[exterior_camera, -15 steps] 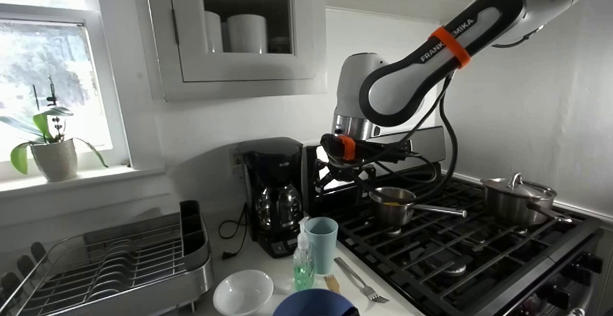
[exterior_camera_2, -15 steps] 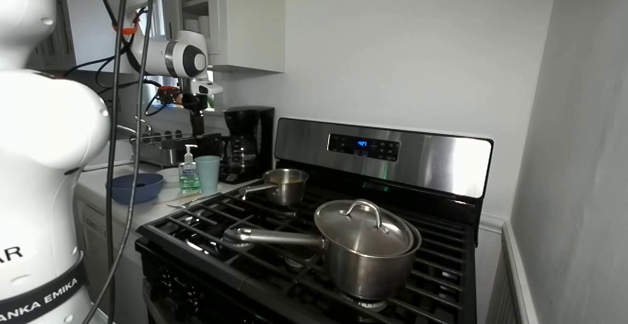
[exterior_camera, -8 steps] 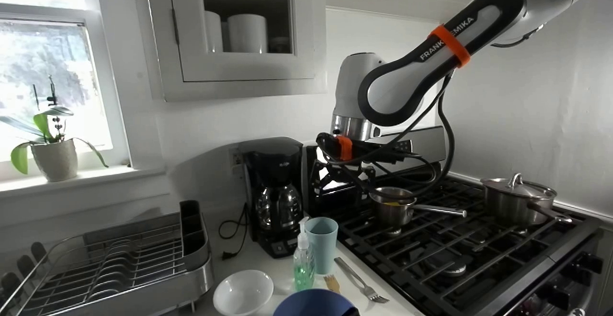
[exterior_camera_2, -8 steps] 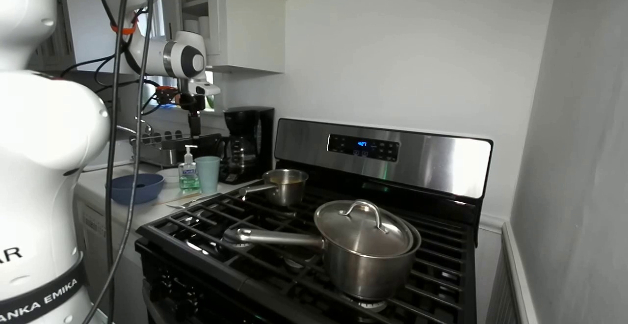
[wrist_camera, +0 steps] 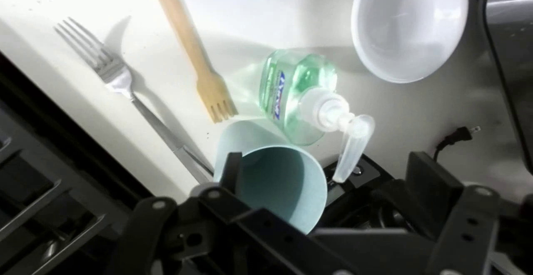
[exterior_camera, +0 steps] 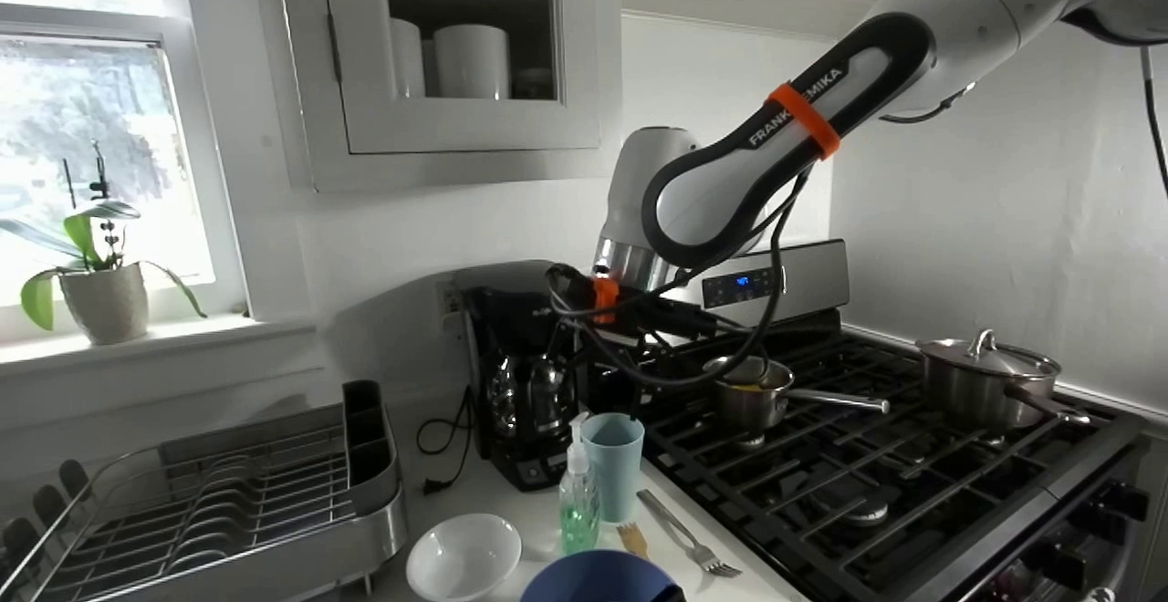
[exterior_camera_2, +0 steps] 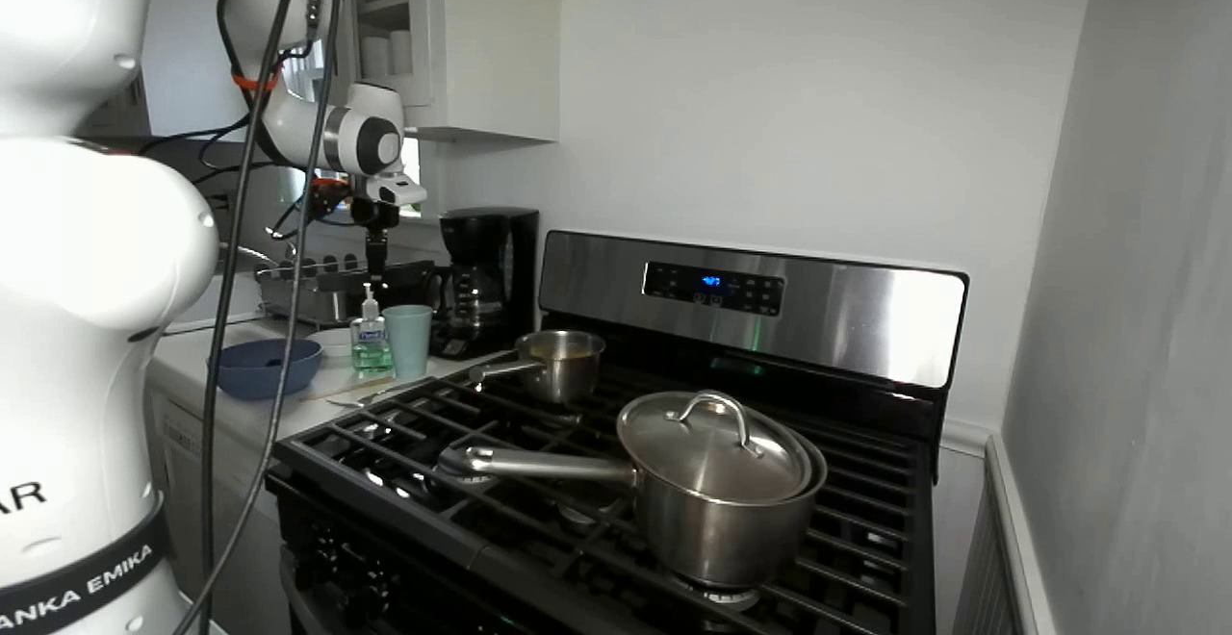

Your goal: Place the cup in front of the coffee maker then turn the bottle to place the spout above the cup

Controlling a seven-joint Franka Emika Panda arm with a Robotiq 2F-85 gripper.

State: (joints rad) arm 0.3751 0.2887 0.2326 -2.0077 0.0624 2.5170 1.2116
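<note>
The pale blue-green cup point(exterior_camera: 613, 470) stands upright on the counter beside the green bottle point(exterior_camera: 578, 511), near the stove edge; both also show in an exterior view, cup point(exterior_camera_2: 408, 342) and bottle point(exterior_camera_2: 371, 351). The black coffee maker point(exterior_camera: 511, 321) stands behind them. My gripper point(wrist_camera: 333, 175) is open and empty above the cup and bottle. In the wrist view, the cup's rim point(wrist_camera: 320, 175) lies near the left finger. The bottle's pale spout point(wrist_camera: 354, 148) points past the cup's rim toward the coffee maker's base point(wrist_camera: 370, 174), between the fingers in this view.
A white bowl point(wrist_camera: 410, 25), a dark blue bowl point(exterior_camera: 598, 575), a wooden fork point(wrist_camera: 187, 54) and a metal fork point(wrist_camera: 120, 77) lie around them. The stove point(exterior_camera: 876, 456) holds a small saucepan point(exterior_camera: 748, 406) and a lidded pot point(exterior_camera: 985, 388). A dish rack point(exterior_camera: 228, 511) stands opposite.
My arm has moved from over the stove side toward the coffee maker and lower, bringing the gripper nearer the cup and bottle. The objects have not moved.
</note>
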